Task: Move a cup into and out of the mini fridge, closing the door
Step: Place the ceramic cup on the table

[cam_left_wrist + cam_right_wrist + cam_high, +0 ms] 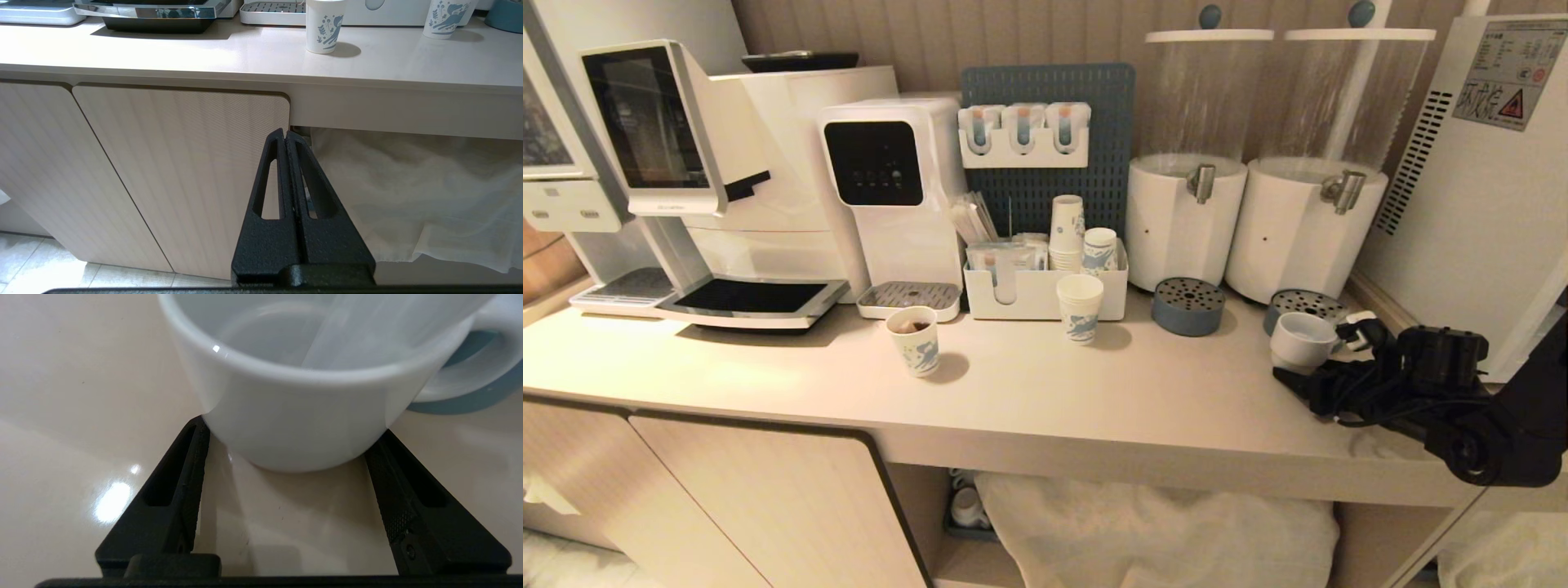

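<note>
One cup (302, 416): squat, plain white, side handle, standing on counter (1029, 392).
Right gripper (294, 433): fingers spread wide, flanking cup.
Left gripper (285, 136): fingers pressed together.
Fridge (1486, 188) sticker: writing unreadable.

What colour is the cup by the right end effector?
Plain white, no print, on the cup; it shows best in the right wrist view.

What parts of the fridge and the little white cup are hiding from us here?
- Mini fridge: the head view shows only its vented side with the warning sticker; its door and inside are cut off by the picture's right edge.
- Cup: in the right wrist view its far rim and part of the handle run past the top and right edges.
- Right gripper: whether its fingers touch the cup; the cup's wall hides their tips.
</note>
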Available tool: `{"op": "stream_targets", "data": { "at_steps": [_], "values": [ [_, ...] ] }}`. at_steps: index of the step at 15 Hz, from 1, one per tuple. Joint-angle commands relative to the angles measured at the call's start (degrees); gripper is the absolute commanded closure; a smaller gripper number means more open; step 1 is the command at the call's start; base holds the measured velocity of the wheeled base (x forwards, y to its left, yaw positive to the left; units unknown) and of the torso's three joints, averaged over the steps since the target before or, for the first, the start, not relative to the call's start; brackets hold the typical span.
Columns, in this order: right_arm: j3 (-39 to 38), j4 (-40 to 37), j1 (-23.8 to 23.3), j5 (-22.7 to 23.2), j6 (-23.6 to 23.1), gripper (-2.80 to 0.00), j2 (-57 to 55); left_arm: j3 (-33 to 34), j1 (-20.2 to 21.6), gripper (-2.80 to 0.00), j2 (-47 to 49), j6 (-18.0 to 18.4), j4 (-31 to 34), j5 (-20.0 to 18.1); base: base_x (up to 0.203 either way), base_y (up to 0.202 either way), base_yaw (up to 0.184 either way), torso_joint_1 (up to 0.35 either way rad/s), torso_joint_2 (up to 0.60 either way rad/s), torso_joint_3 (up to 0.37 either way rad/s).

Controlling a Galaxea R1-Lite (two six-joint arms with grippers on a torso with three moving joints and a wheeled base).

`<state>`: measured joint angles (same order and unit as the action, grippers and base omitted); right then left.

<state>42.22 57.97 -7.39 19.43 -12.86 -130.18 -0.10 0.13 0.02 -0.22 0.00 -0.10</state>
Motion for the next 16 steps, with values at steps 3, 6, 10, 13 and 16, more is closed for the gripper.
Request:
{"op": "stream_targets", "data": {
  "at_steps": [3, 6, 10, 13, 16],
  "values": [
    [-1.44, 0.21, 0.00, 0.25, -0.12, -2.80, 0.56, 0.01, 0.04, 0.00, -0.02, -0.04, 0.00, 0.01, 0.000, 0.000, 0.000, 0.000, 0.00, 0.000],
    [-3.46, 1.15, 0.00, 0.26, -0.15, -2.80, 1.73, 0.01, 0.04, 0.00, -0.02, -0.04, 0.00, 0.01, 0.000, 0.000, 0.000, 0.000, 0.00, 0.000],
    [-4.67, 1.22, 0.00, 0.32, -0.06, -2.80, 2.98, 0.01, 0.04, 0.00, -0.02, -0.04, 0.00, 0.01, 0.000, 0.000, 0.000, 0.000, 0.00, 0.000],
    [-6.51, 1.27, -0.08, 0.34, -0.06, -2.80, 4.49, 0.01, 0.04, 0.00, 0.02, -0.04, 0.00, 0.01, 0.000, 0.000, 0.000, 0.000, 0.00, 0.000],
    [-8.61, 1.35, -0.08, 0.60, -0.14, -2.80, 6.48, 0.01, 0.04, 0.00, -0.02, -0.04, 0.00, 0.01, 0.000, 0.000, 0.000, 0.000, 0.00, 0.000]
  ]
}}
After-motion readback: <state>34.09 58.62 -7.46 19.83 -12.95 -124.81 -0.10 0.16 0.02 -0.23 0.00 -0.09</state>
